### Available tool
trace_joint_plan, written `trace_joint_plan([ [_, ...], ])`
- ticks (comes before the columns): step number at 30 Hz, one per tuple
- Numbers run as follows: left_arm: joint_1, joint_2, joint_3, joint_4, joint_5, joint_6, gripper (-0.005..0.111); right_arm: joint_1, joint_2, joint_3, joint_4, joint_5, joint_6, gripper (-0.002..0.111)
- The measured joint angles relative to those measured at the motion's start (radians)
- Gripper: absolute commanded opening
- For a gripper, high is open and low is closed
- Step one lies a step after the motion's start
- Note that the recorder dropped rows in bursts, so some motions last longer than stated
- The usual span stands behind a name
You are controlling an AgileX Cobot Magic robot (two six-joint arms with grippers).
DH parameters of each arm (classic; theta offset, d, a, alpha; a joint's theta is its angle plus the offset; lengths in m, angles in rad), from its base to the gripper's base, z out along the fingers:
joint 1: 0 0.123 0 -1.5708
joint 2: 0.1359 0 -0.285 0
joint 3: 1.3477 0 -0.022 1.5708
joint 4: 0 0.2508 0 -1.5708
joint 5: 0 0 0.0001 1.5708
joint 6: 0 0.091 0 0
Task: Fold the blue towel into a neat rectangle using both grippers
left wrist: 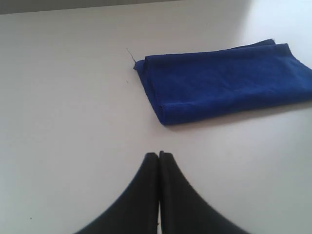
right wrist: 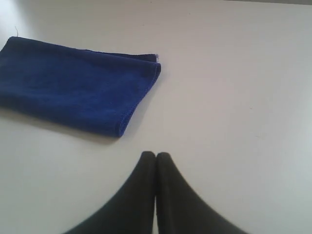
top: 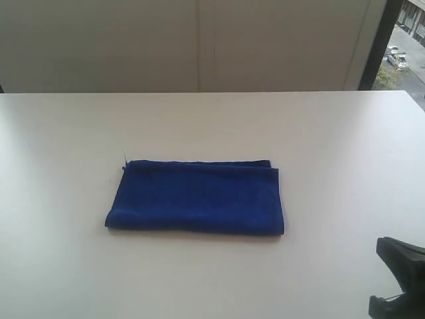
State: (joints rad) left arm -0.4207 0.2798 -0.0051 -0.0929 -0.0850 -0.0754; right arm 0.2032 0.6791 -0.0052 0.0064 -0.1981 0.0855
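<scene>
Towel: the blue towel lies flat near the middle of the table. It is a wide rectangle with its long sides running left to right, and it looks already doubled, with what appears to be a rounded fold along its near edge.
Left gripper: your left gripper has its fingers pressed together and holds nothing. It sits over bare table off the towel's near left corner, not touching the cloth.
Right gripper: your right gripper is likewise closed and empty, off the near right corner and clear of the cloth.
Step in hand: judging by the shape, you are either checking the result or setting up one more fold, short side onto short side.
Approach: part both sets of jaws before you descend. Take the two corners of one short side, one gripper each.
Grip: pinch every layer. Catching only the top one would probably peel the fold open.
Carry: lift both corners evenly, travel together, and lay edge on edge.
Watch: the layers sit slightly offset at the far right corner, so square them there. A loose thread sticks out at the far left corner; ignore it.
</scene>
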Motion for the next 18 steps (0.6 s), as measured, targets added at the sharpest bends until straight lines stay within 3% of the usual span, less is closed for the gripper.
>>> trace_joint_plan([
  [18, 0.0, 0.0, 0.0, 0.0, 0.0, 0.002, 0.0, 0.0, 0.0, 0.0, 0.0, 0.002, 0.072, 0.0],
])
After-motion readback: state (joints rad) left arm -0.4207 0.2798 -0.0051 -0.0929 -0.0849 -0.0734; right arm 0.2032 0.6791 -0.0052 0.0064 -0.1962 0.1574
